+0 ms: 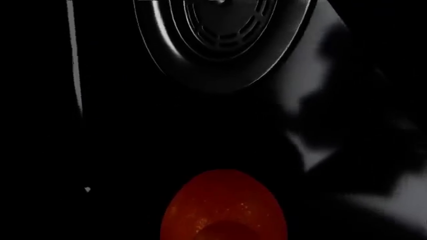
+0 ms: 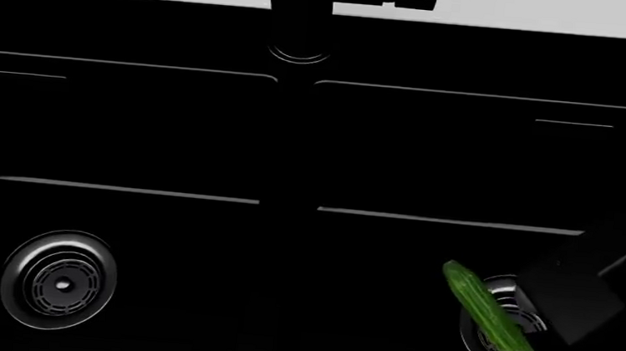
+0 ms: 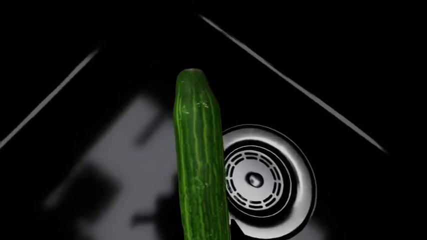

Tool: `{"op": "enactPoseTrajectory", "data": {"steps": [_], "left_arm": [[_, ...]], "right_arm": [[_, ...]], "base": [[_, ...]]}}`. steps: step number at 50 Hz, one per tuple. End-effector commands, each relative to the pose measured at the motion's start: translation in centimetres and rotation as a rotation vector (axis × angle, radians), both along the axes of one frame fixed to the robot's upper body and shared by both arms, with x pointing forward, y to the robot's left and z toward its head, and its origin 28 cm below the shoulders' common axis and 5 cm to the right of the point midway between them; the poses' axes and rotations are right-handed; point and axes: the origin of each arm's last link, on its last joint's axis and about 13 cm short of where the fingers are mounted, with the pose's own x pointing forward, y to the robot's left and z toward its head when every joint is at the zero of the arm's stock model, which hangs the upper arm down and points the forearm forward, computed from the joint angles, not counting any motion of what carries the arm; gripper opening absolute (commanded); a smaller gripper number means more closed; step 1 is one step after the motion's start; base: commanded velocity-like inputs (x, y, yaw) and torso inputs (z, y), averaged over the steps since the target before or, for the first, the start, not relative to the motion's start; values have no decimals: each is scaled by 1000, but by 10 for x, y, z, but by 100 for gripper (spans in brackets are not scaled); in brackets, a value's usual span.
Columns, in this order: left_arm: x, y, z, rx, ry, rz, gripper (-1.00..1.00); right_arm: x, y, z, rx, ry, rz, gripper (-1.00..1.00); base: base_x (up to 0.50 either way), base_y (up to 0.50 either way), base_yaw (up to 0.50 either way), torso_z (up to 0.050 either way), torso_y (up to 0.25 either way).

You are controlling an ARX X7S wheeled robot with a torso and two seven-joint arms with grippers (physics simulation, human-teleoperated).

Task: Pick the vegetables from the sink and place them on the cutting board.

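Observation:
The red tomato (image 1: 223, 207) fills the near edge of the left wrist view, right at my left gripper, whose fingers do not show. It lies in the black sink (image 2: 126, 127) near the left drain (image 1: 223, 30). The tomato is out of the head view. The green cucumber (image 2: 489, 317) is tilted over the right drain (image 2: 501, 337), beside my dark right arm (image 2: 578, 293). In the right wrist view the cucumber (image 3: 200, 160) runs straight out from my right gripper, which seems shut on its near end. The cutting board is out of view.
The black faucet (image 2: 303, 15) stands at the back over the divider (image 2: 281, 223) between the two basins. The left drain (image 2: 59, 281) sits low in the left basin. The right drain (image 3: 263, 180) lies just beside the cucumber.

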Motion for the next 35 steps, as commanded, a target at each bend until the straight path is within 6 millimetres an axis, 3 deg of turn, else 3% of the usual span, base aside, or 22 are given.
{"op": "enactPoseTrajectory", "data": {"steps": [1, 6, 12, 13, 16, 28, 35], "left_arm": [[12, -19, 4, -5, -388, -12, -100], [0, -31, 22, -236, -510, 6, -100], [-19, -35, 24, -284, -565, -36, -100], [-37, -36, 40, -370, -676, 7, -100], [-46, -39, 49, -413, -726, 40, -100], [-52, -39, 60, -479, -833, 100, -100], [-45, -47, 61, -543, -916, 141, -100]], "right_arm": [[-9, 11, 23, -36, -139, 6, -100], [-19, 8, 35, -57, -230, -97, -100], [-31, 12, 53, -71, -348, -171, -100], [-37, 14, 59, -68, -404, -205, -100], [-40, 18, 66, -62, -428, -195, -100], [-41, 20, 76, -58, -465, -212, -100], [-51, 26, 84, -35, -528, -233, -100]], "base": [[50, 3, -4, -13, -13], [50, 3, -5, -4, -7], [49, 2, -3, -2, -2], [45, 0, 2, -4, 250], [47, 0, 2, -2, 250], [47, 0, 1, 0, 250], [-500, 0, 0, 0, 250]]}}
